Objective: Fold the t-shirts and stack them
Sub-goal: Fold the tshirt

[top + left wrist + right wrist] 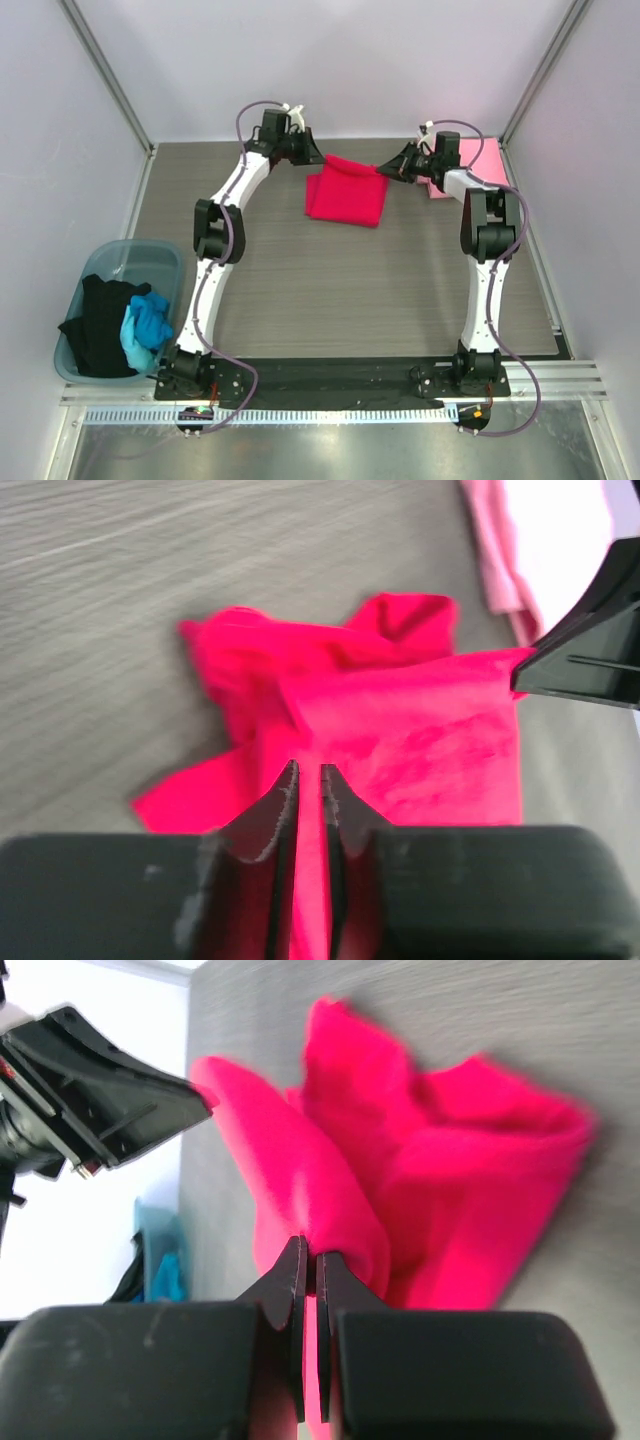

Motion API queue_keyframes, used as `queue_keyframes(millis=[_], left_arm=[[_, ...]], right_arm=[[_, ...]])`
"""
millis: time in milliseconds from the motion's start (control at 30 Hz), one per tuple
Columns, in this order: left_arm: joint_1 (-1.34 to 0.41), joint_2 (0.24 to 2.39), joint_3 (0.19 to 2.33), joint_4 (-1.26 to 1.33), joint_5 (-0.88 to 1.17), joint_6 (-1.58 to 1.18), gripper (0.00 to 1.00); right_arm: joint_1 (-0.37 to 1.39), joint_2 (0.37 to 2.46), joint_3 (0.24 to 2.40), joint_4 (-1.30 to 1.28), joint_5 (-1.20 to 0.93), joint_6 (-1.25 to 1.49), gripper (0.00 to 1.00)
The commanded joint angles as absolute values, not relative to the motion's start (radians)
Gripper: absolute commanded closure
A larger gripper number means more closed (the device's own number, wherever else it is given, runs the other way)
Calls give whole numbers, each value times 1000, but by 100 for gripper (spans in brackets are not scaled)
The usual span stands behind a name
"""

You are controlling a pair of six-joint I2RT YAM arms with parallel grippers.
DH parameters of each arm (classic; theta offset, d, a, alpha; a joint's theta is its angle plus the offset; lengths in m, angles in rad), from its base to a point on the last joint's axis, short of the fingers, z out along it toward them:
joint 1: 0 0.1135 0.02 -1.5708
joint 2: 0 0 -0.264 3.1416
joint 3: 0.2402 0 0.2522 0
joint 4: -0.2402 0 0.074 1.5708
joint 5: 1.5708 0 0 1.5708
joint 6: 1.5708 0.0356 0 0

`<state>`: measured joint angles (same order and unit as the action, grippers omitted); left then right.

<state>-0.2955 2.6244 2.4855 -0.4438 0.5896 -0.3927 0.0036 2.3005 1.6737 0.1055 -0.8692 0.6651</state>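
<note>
The crimson red t-shirt (346, 192) lies partly folded at the far middle of the table. Its far edge is lifted between both grippers. My left gripper (312, 157) is shut on the shirt's far left corner; in the left wrist view (308, 772) red cloth (420, 730) fills the narrow gap between the jaws. My right gripper (386, 170) is shut on the far right corner, and the right wrist view (310, 1250) shows the cloth (450, 1190) pinched there. The light pink t-shirt (481, 160) lies folded at the far right, behind the right arm, also in the left wrist view (505, 570).
A teal bin (168, 262) off the table's left edge holds a black shirt (98, 322) and a bright blue shirt (146, 328). White walls enclose the table (330, 290) at the back and on both sides.
</note>
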Motion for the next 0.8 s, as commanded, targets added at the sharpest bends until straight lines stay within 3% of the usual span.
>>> queue_keyframes(millis=[0,67,100,167,200,300,467,600,633,700,767], left_arm=[[-271,2666,2551,-315,528,-394,84],[-272,2684,2554,-289,496,-381,72],[-270,2692,2568,-281,480,-373,56],[-270,2710,2595,-267,440,-371,42],[-270,2712,2627,-268,386,-370,35],[-276,2630,2614,-319,321,-326,32],[-278,2372,2403,-391,366,-293,31],[-273,2306,2271,-390,642,-363,40],[-270,2312,2246,-350,810,-447,42],[-270,2330,2142,-246,970,-546,55],[-282,2324,2050,-193,1037,-577,57]], right_arm=[[-18,2371,1791,160,-833,667,99],[-18,2393,1839,166,-825,666,99],[-18,2402,1848,170,-819,663,97],[-18,2419,1858,201,-812,660,90],[-17,2416,1856,213,-813,660,66],[-12,2361,1856,206,-807,621,47],[-12,2183,1842,4,-764,473,32],[-14,2138,1767,-193,-778,303,31],[-15,2138,1726,-231,-784,284,31],[-20,2149,1689,-247,-795,246,31],[-23,2152,1658,-253,-804,242,31]])
